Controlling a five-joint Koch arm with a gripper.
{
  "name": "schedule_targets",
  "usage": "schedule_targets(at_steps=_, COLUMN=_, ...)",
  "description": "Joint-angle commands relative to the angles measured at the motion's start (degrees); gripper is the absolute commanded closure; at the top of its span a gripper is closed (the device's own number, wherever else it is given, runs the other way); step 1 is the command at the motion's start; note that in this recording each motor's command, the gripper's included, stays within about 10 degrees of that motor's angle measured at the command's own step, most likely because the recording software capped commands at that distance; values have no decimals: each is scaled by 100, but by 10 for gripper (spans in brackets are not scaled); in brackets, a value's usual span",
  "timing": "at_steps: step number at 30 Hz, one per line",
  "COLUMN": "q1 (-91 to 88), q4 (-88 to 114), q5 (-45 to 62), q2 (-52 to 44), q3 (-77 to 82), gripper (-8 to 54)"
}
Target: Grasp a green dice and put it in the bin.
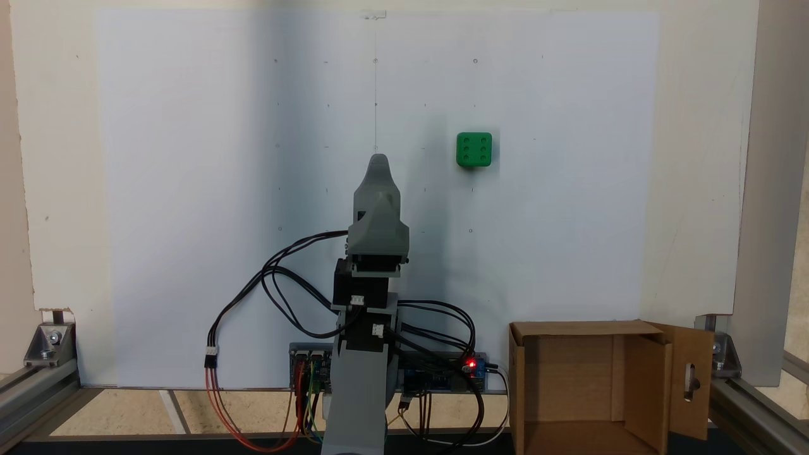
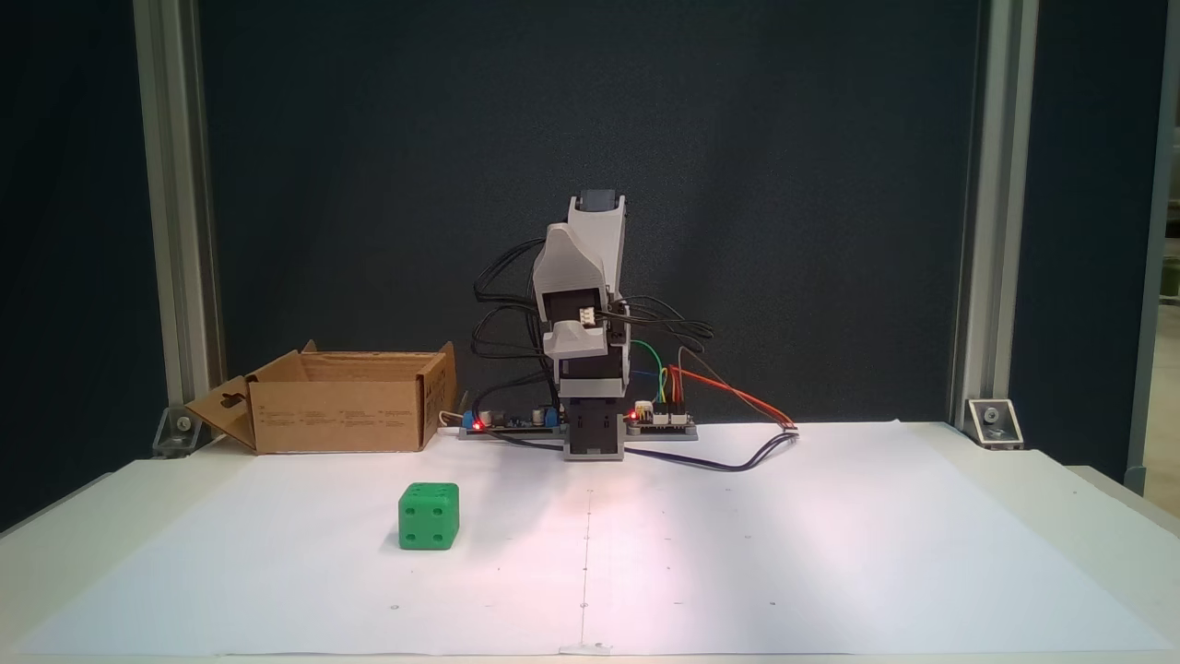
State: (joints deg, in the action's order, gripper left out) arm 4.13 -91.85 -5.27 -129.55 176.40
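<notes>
The green dice (image 1: pixel 474 150) (image 2: pixel 429 516) rests alone on the white paper sheet, well apart from the arm. The bin (image 1: pixel 581 328) (image 2: pixel 341 415), an open brown cardboard box with a slotted flap, stands beside the arm's base at the sheet's edge. My arm is folded up over its base, and the grey gripper (image 1: pixel 378 165) (image 2: pixel 579 343) hangs above the paper, short of the dice and to its side. Its jaws lie one behind the other, but they are part open. Nothing shows in them.
Circuit boards with red lights (image 1: pixel 469 364) and loose cables (image 2: pixel 737 456) lie around the arm's base. Aluminium frame posts (image 2: pixel 180 231) stand at the table's corners. The white sheet (image 1: pixel 189 189) has small printed marks.
</notes>
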Motion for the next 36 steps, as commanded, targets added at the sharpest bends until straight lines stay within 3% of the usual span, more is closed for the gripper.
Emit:
schedule_targets(at_steps=1, q1=519, q4=571, q5=220, q2=-598, q3=272, gripper=9)
schedule_targets(at_steps=36, q1=483, q4=492, q5=220, q2=-598, q3=272, gripper=13)
